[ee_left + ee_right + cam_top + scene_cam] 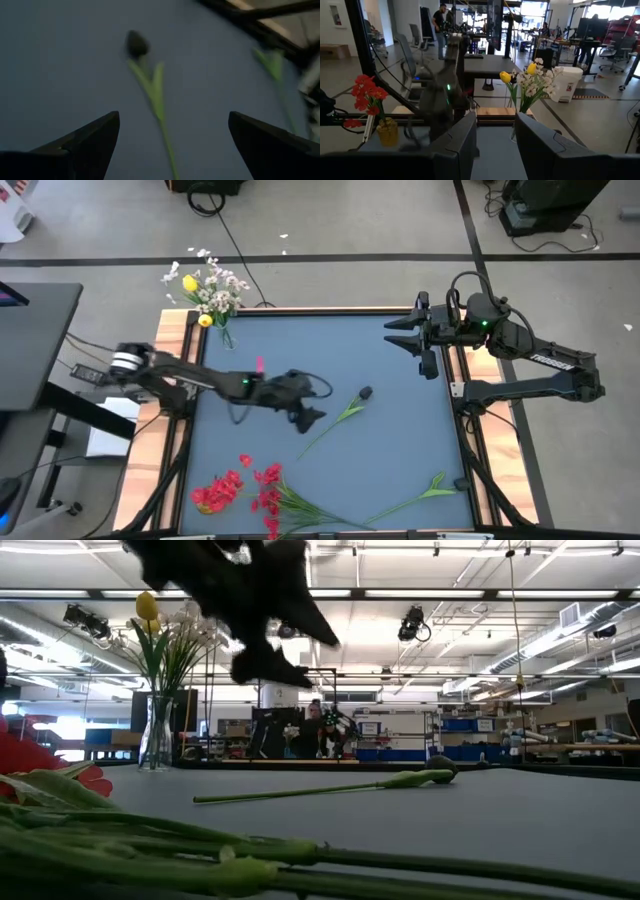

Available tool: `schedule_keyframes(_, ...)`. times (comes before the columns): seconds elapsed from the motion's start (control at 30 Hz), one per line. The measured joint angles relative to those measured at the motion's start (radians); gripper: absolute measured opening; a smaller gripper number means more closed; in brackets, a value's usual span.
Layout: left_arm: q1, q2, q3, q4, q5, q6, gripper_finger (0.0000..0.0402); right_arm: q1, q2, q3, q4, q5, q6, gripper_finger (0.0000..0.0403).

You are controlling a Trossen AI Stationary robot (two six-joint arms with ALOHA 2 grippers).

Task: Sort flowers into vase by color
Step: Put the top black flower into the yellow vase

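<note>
Nearest the low camera lie thick green stems (200, 855) across the front of the blue surface (400, 420), with a red blossom (40, 765) at their left end. From above these are the red blossom clusters (240, 485) at the surface's front left, their stems running toward the middle. Another green leafy sprig (420, 495) lies at the front right, apart from them.

Near the middle lies a dark-budded flower (345, 412), stem angled toward the front. The left claw (308, 420) hangs just beside its stem end, above the surface, its fingers (90, 142) spread wide and holding nothing; in the left wrist view the dark bud (136, 44) and stem sit between them.

At the back left corner a clear glass vase (155, 735) holds yellow tulips (190, 282) and white blossom sprays (218, 288).

The right claw (397, 333) waits at the back right edge, its fingers a narrow gap apart and empty.
</note>
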Motion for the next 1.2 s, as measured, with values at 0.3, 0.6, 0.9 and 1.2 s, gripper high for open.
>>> schedule_keyframes(0.3, 0.056, 0.311, 0.191, 0.008, 0.021, -0.028, 0.0379, 0.0, 0.0, 0.0, 0.0, 0.0, 0.0, 0.0144)
schedule_keyframes(0.6, 0.05, 0.476, 0.376, -0.228, 0.02, 0.03, 0.0349, 0.0, 0.0, 0.0, 0.0, 0.0, 0.0, 0.0144)
schedule_keyframes(0.9, 0.037, 0.502, 0.383, -0.223, -0.008, 0.028, 0.0297, 0.0, 0.0, 0.0, 0.003, 0.0, 0.0, 0.0144)
schedule_keyframes(1.2, -0.004, 0.505, 0.381, -0.203, -0.008, 0.055, 0.0289, 0.0, 0.0, 0.0, 0.003, 0.0, 0.0, 0.0144)
